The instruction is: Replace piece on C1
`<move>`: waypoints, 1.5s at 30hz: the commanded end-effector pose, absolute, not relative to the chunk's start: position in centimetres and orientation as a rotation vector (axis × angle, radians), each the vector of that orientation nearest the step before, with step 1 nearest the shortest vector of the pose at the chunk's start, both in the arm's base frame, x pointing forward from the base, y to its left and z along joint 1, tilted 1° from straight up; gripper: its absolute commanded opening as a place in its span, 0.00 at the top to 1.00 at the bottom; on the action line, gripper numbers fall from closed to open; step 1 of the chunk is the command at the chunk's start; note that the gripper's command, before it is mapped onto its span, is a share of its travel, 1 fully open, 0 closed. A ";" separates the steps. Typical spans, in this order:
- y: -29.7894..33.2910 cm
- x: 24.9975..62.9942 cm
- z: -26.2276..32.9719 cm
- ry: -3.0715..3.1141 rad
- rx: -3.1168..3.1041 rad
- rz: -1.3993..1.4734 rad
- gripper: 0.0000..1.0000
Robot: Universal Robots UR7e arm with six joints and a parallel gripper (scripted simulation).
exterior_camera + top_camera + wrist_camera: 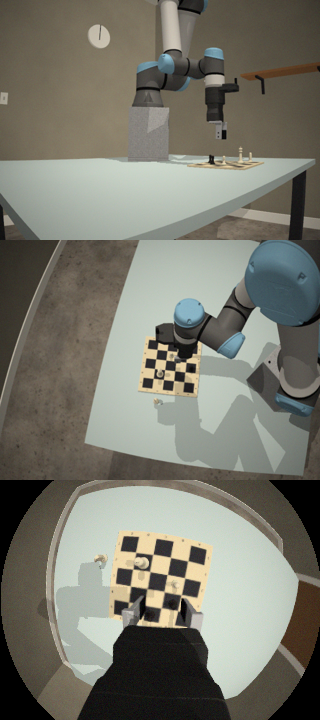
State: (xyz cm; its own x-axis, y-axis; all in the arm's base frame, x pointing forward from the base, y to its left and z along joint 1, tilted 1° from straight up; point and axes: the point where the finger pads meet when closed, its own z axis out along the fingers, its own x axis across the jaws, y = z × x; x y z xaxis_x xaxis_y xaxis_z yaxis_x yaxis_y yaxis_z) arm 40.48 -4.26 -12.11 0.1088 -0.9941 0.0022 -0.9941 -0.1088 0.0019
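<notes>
The tan and black chessboard [170, 366] lies on the pale table and also shows in the wrist view [160, 576]. A tall cream piece [160, 373] stands upright on a dark square near the board's front left. A small cream pawn [171, 355] stands upright further back, just left of my gripper [180, 358]. A black piece [191, 367] stands at the board's right side. A small cream piece [155, 400] stands upright on the table, just off the board's front edge. My gripper [221, 134] hangs well above the board, open and empty. The square labels are too small to read.
The arm's grey pedestal [148, 133] stands on the table to the right of the board. The arm's elbow [230, 344] is high up beyond the board's right side. The table's edge lies left of the board. A wooden shelf [281, 71] is on the wall.
</notes>
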 end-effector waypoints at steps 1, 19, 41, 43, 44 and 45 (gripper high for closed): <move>-5.3 39.7 -12.1 -1.993 2.447 0.002 0.00; -6.5 38.2 -12.1 -1.831 2.571 0.004 0.00; -6.6 38.2 -12.1 -1.830 2.571 0.004 0.32; -6.6 38.2 -12.1 -1.830 2.571 0.004 0.32; -6.6 38.2 -12.1 -1.830 2.571 0.004 0.32; -6.6 38.2 -12.1 -1.830 2.571 0.004 0.32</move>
State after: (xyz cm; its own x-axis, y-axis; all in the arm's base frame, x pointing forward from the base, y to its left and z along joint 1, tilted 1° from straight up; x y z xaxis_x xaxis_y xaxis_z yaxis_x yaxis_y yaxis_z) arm 38.16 -6.53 -12.09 0.3274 -0.9448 -0.0076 -0.9448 -0.3273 -0.0125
